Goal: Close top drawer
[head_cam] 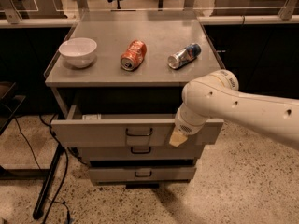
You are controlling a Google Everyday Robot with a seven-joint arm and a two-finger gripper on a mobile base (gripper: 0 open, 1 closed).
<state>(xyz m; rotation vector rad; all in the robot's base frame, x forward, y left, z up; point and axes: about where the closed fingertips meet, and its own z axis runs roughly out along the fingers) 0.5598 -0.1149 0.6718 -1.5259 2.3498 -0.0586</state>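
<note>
The top drawer point(98, 132) is a wide grey metal drawer pulled well out from the cabinet, with a small dark wire handle point(138, 132) at the centre of its front. Something pale lies in its front left corner. My gripper point(177, 137) is at the end of the white arm, which comes in from the right. It sits against the drawer front, right of the handle. Only a tan tip shows below the arm's wrist.
The cabinet top point(154, 73) holds a white bowl point(78, 52), an orange can point(133, 55) lying on its side and a blue-silver can point(184, 56) lying on its side. Two narrower drawers point(140, 173) sit below. A dark stand leg point(46, 185) and cables lie at lower left.
</note>
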